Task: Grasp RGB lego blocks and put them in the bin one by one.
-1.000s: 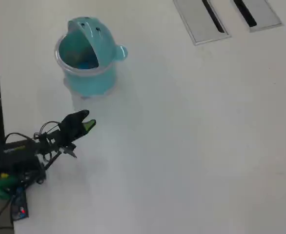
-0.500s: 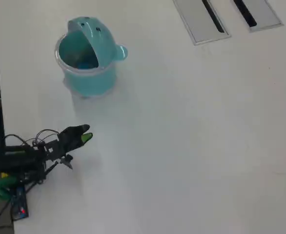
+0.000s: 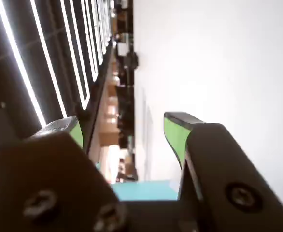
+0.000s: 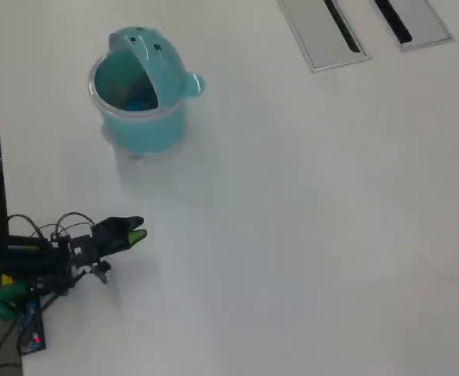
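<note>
While pincer (image 4: 138, 233) gapes empty, bin (image 4: 139, 129) well apart

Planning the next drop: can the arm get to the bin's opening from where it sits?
Probably yes: only bare table lies between the gripper and the bin, whose lid is swung back.

Bright, even light; soft shadows, wrist view blurred.

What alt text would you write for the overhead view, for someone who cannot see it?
A small black robot arm lies low at the left edge of a white table, its green-tipped claw pointing right. A light-teal round bin stands apart above it, something blue inside. Two grey slotted panels sit at the top.
</note>
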You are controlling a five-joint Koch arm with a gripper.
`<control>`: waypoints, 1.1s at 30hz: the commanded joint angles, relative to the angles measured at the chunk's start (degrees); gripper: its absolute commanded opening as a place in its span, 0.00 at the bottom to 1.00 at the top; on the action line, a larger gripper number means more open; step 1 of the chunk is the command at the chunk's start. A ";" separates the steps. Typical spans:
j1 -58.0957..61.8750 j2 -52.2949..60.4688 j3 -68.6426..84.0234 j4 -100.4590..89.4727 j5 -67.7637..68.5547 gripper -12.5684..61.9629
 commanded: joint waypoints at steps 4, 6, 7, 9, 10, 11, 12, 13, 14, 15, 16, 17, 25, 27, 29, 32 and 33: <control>1.05 3.96 4.57 -4.57 0.26 0.58; 1.32 3.96 4.92 -4.04 0.35 0.59; 1.67 3.87 4.92 -3.60 0.53 0.59; 2.29 3.78 4.92 -1.76 2.02 0.60; 2.29 3.78 4.92 -0.97 2.29 0.61; 2.29 3.78 4.92 0.35 2.20 0.62; 2.29 3.87 4.92 1.85 2.02 0.63; 2.37 3.87 4.92 2.90 1.93 0.64; 2.55 3.78 4.92 3.96 1.85 0.64; 2.72 3.78 4.92 5.19 1.85 0.64; 2.72 3.87 4.92 7.29 1.67 0.64; 2.90 3.78 4.92 8.53 1.67 0.64; 3.43 3.78 4.92 20.39 2.02 0.63; 3.60 3.78 4.92 21.88 2.20 0.63; 3.69 3.78 4.92 22.68 2.20 0.63; 3.87 3.69 4.92 23.82 2.29 0.64; 3.96 3.69 4.92 24.70 2.29 0.64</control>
